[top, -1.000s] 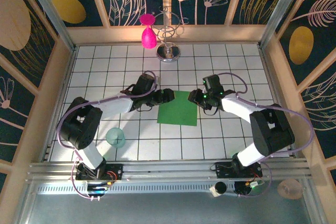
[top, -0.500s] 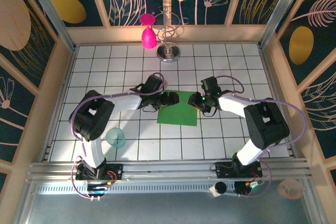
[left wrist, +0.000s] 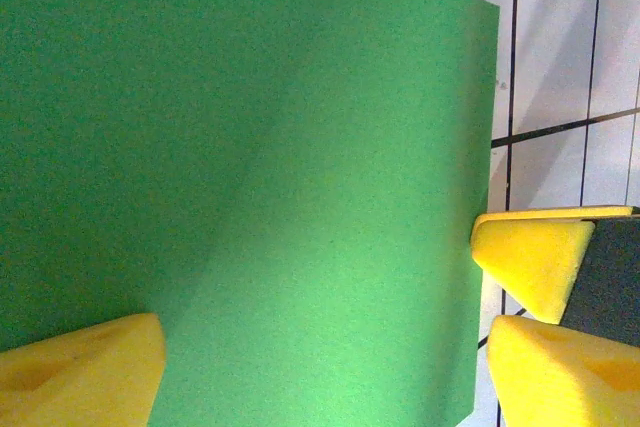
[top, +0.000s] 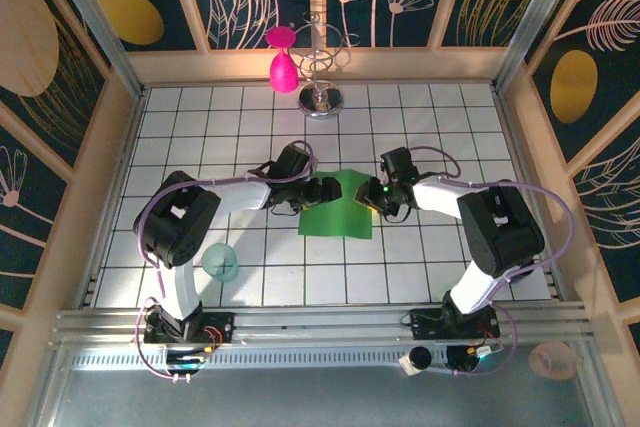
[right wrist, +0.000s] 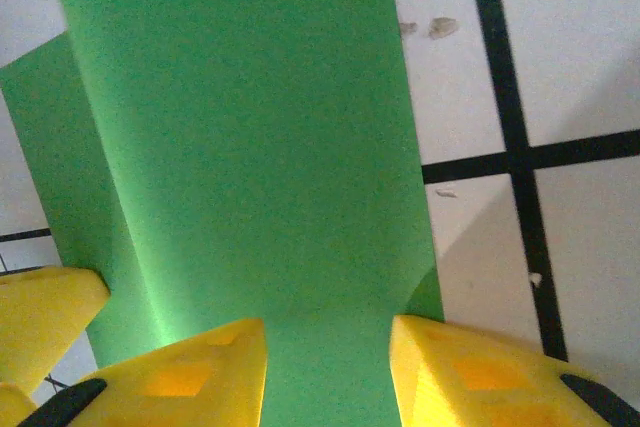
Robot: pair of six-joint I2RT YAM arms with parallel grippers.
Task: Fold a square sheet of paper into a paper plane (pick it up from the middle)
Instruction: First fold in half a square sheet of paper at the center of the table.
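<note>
Square sheet of paper [top: 338, 211] lies on the white tiled table [top: 200, 127], between the two claws and touched by both. Change over the last second: both arms have come down toward the table. The left claw [top: 325, 189] has moved onto the sheet's left border, and the right claw [top: 372, 197] has come down at the right edge while its jaws drew closer. The sheet, flat a second ago, now looks a little narrower across, its right side no longer flat. Right wrist view: a band of the green sheet [right wrist: 250, 147] stands up and runs straight ahead from between the fingers of the right claw [right wrist: 325, 367], jaws narrow and astride it. Cannot tell whether they pinch it yet. Left wrist view: the left claw [left wrist: 320, 332] is spread wide, one pad over the paper [left wrist: 250, 147], the other just past its edge over bare tile, holding nothing. Reading: this is the pick-up or first crease starting, with no fold set yet. The grip sits at the edge, not the middle the task asks for. Orientation: the sheet is still near square, with no nose to point anywhere and its edges slightly askew to the tile lines. Its only long feature is the raised band, whose axis seems to run front to back, across the line between the claws.
</note>
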